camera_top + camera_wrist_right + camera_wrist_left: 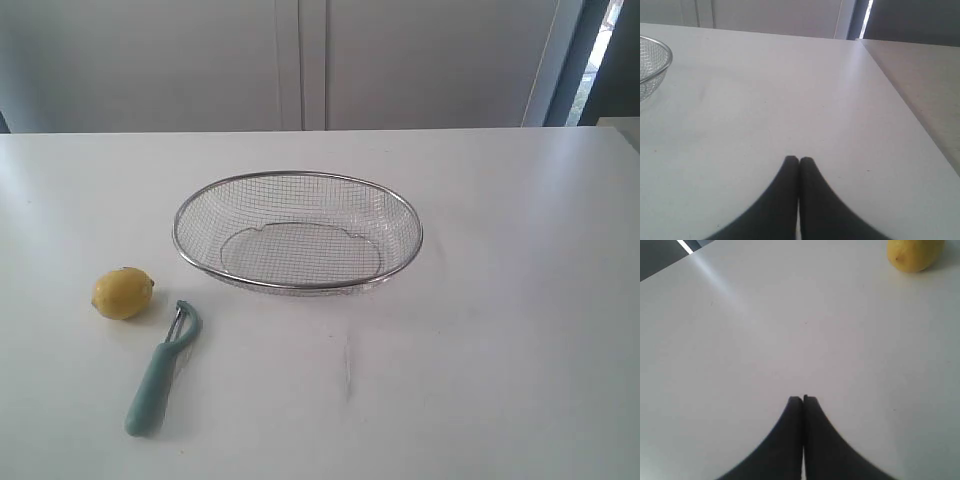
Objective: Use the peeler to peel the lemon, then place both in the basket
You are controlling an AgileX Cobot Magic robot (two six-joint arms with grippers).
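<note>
In the exterior view I see the white table [500, 350] running wide, its far edge straight against pale cabinet doors [300, 60]. The basket [300, 286] sits near the middle, well apart from every edge. To its right and in front of it the tabletop is open. The lemon [123, 293] and the peeler [163, 367] both lie outside the basket, on the table to its front left. The lemon is near the basket's left end but apart from it. The peeler is just beside the lemon, its head towards the lemon and its handle pointing to the near edge. The two are not touching.

In the left wrist view, the left gripper [803, 399] has its fingers pressed together with nothing between them, over bare tabletop. The lemon [915, 254] is well ahead and off to one side, cut by the frame. A table edge crosses the far corner.

In the right wrist view, the right gripper [799, 160] is likewise closed on nothing. The table edge runs close along one side, with a second surface [920, 85] beyond it. The basket's rim [669, 62] peeks in at the opposite side, well apart.
</note>
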